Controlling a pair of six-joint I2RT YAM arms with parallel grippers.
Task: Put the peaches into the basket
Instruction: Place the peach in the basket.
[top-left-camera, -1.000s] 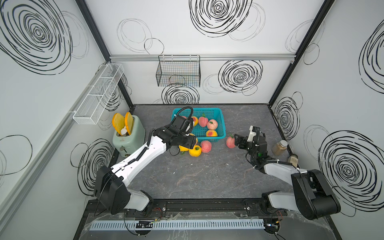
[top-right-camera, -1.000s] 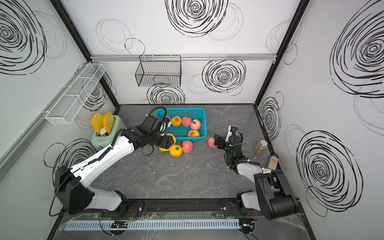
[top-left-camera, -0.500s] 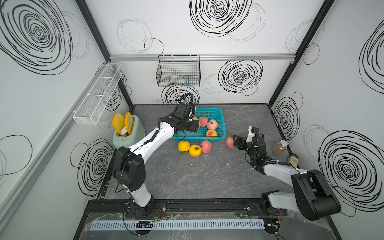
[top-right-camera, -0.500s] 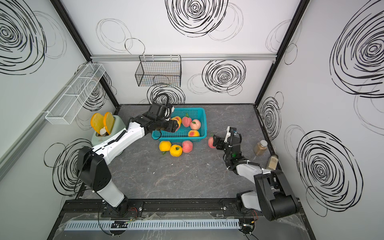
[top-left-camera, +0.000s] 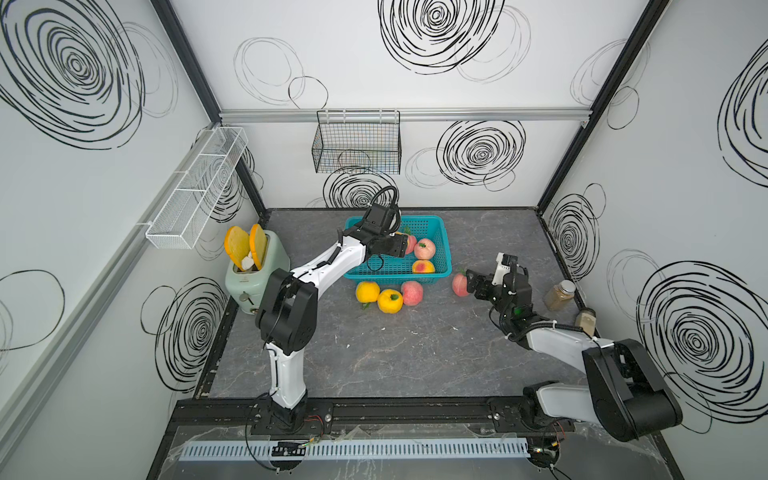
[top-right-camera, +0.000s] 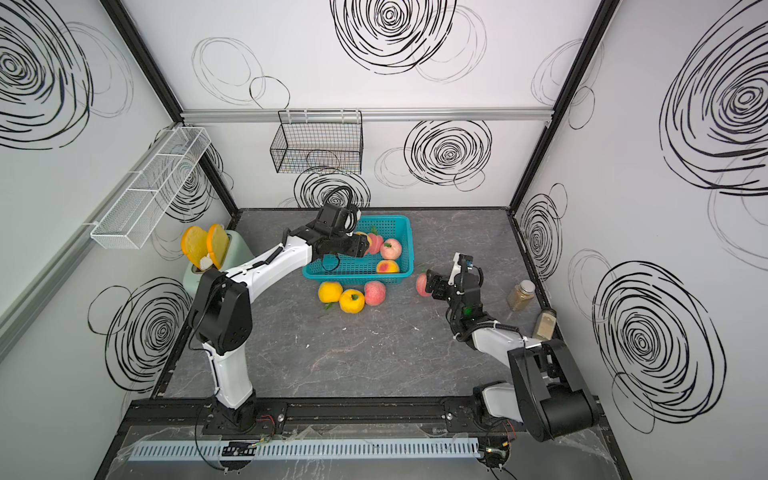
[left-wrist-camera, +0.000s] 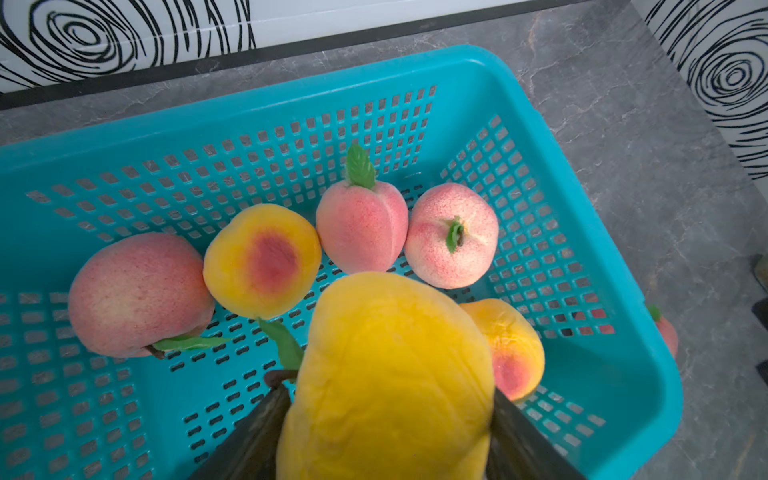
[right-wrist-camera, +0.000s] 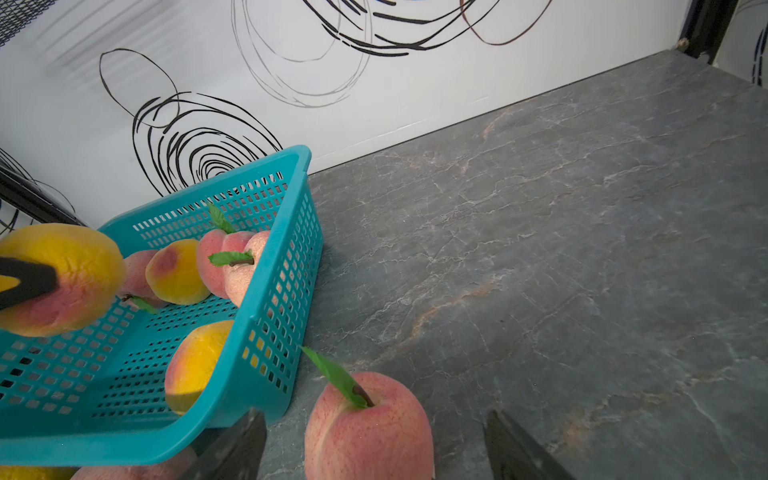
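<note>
Now left fingers (left-wrist-camera: 249, 440) clench a yellow peach (left-wrist-camera: 390, 374) over the basket (left-wrist-camera: 291, 104). Right fingers (right-wrist-camera: 515, 453) gape, a pink peach (right-wrist-camera: 368, 428) between them.

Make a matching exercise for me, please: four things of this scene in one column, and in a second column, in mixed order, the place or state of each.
Things
1. left claw
2. right claw
3. toast slices
4. black wire basket

Places or states
A. hanging on the back wall
B. open, close to a pink peach on the table
C. standing in the green toaster
D. shut on a yellow peach above the turquoise basket

Pairs: 1-D, 2-B, 3-C, 4-A
</note>
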